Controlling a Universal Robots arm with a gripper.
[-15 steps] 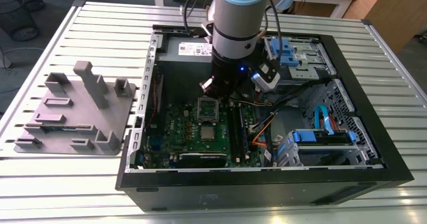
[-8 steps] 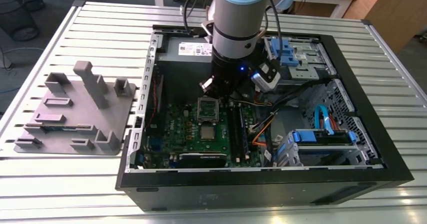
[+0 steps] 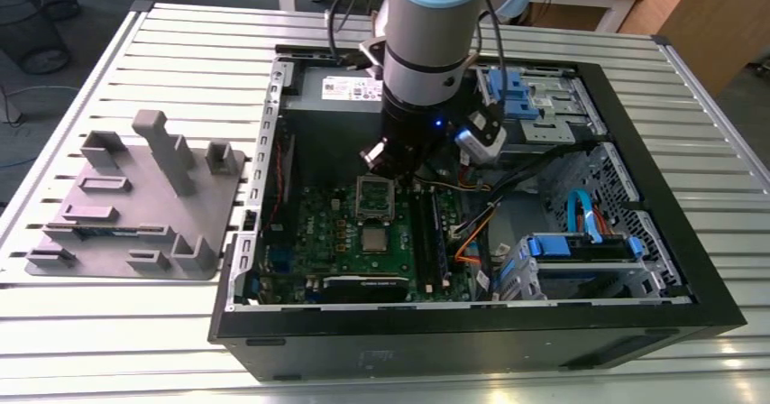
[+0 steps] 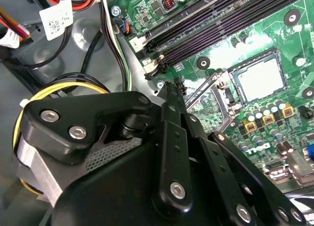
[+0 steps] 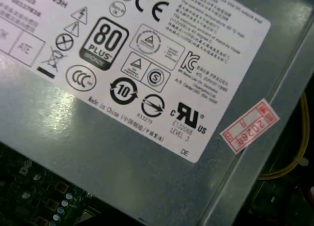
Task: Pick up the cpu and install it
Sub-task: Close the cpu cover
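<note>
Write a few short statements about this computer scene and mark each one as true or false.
1. The cpu lies in its socket on the green motherboard. True.
2. The grey fixture stands inside the computer case. False: it stands on the slatted table, outside the case, at the exterior view's left.
3. The arm reaches down over the open case. True.
4. The gripper carries the cpu. False: the cpu lies on the motherboard, apart from the gripper.
</note>
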